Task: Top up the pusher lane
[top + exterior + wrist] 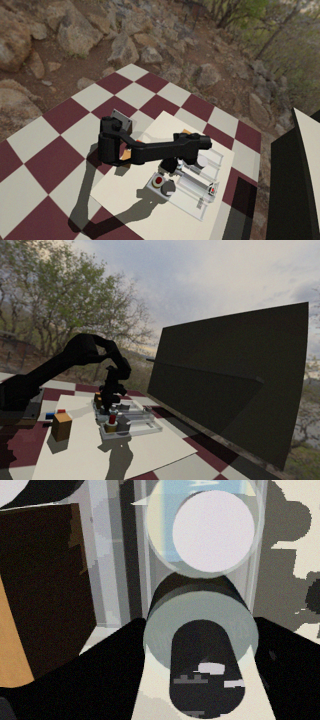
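My gripper (169,165) (104,411) (198,627) is shut on an upright jar, a pale glassy disc with a dark cap (205,645) in the wrist view. The jar in the sprung lane, with a white cap (213,530) (180,162) (113,407) and a blue label, stands just behind the held jar. The two look close to touching. The clear lane wall (255,587) runs along their left side. The held jar is at the lane's front end and hides the low front stop. Its height over the floor cannot be told. I cannot make out the pusher plate.
A red-capped jar (158,180) (112,419) and a grey cylinder (168,188) (123,425) stand in a neighbouring lane. A pale-topped cylinder (202,161) stands on the other side. An orange block (12,635) is close left of my fingers. Another block (61,427) stands in front.
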`<act>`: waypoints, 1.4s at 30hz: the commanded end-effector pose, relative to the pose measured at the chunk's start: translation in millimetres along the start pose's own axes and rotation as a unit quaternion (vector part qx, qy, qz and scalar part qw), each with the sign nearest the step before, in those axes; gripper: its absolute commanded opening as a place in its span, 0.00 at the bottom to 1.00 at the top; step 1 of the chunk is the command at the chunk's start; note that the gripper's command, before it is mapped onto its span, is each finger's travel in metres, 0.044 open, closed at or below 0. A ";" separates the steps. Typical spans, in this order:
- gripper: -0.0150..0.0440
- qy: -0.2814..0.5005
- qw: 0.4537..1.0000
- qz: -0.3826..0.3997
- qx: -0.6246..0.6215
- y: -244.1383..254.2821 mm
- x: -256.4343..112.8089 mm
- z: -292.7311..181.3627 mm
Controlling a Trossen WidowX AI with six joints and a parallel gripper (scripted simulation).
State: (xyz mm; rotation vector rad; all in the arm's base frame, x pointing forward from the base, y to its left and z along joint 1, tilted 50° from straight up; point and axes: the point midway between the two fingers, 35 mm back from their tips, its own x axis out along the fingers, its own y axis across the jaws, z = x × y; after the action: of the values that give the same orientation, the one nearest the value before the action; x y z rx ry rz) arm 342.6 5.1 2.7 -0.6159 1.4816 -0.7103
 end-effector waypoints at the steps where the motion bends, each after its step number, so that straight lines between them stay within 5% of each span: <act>1: 0.25 -0.007 1.000 -0.005 0.004 -2.2 2.1 3.4; 42: 0.25 -0.007 1.000 -0.005 0.004 -3.7 13.5 1.6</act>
State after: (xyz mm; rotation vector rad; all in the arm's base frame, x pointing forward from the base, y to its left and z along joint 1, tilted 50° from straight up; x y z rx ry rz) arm 340.5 -5.1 -5.4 -0.6202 1.4817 -0.7125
